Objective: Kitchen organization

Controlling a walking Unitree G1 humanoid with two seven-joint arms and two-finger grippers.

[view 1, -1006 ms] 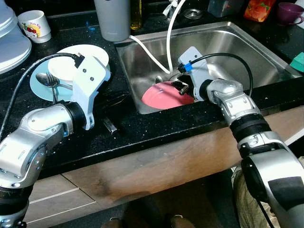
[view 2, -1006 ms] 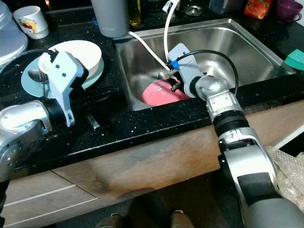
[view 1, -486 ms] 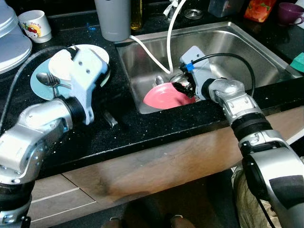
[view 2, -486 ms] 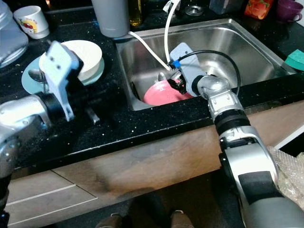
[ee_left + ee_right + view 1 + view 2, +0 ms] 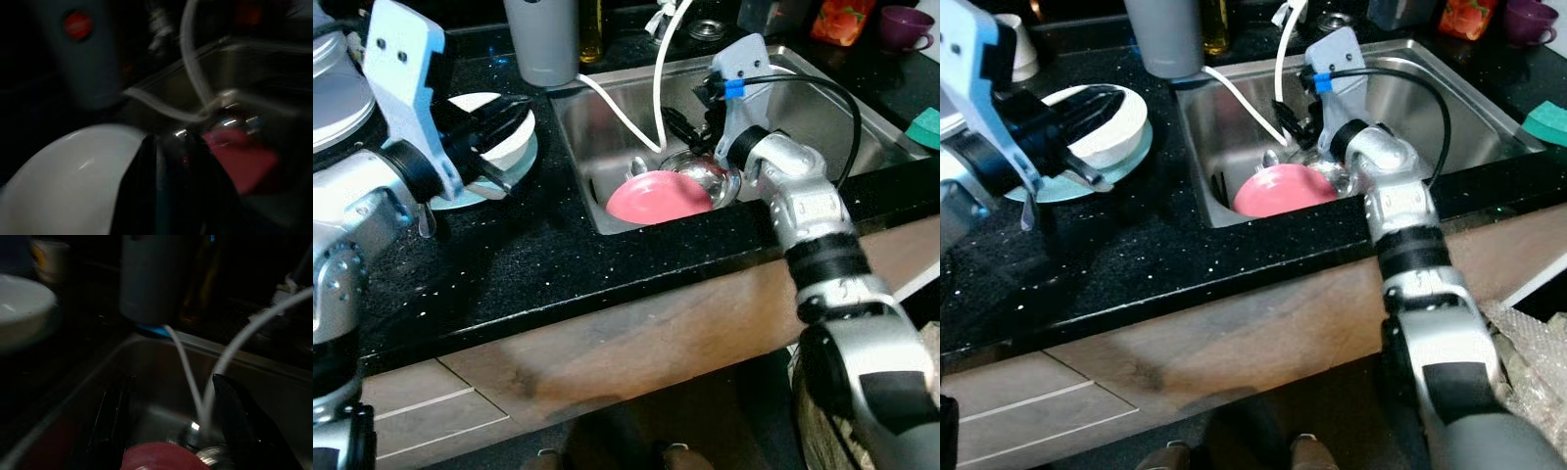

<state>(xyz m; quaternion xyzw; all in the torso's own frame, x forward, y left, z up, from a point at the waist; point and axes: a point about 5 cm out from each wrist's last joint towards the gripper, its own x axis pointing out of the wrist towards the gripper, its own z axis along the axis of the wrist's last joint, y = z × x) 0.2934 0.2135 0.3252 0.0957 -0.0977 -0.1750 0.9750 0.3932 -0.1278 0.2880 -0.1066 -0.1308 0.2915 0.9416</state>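
A white bowl (image 5: 517,135) sits on a light blue plate (image 5: 1132,157) on the black counter, left of the sink. My left gripper (image 5: 504,137) hovers at the bowl's near rim, nearly closed, with both black fingers close together above the bowl. In the steel sink (image 5: 822,108) a pink plate (image 5: 656,196) leans against a shiny steel bowl (image 5: 710,176). My right gripper (image 5: 680,122) hangs open above them, holding nothing. In the right wrist view its fingers (image 5: 112,421) stand wide apart over the pink plate (image 5: 164,458).
A grey tumbler (image 5: 543,39) stands behind the sink's left corner. Two white hoses (image 5: 661,69) drop into the basin close to my right gripper. A purple cup (image 5: 911,22), an orange packet (image 5: 837,20) and a green sponge (image 5: 928,125) lie at the right.
Both arms have lifted. The left gripper rose from the counter up to the white bowl. The right gripper came up off the pink plate and now hangs above the sink.
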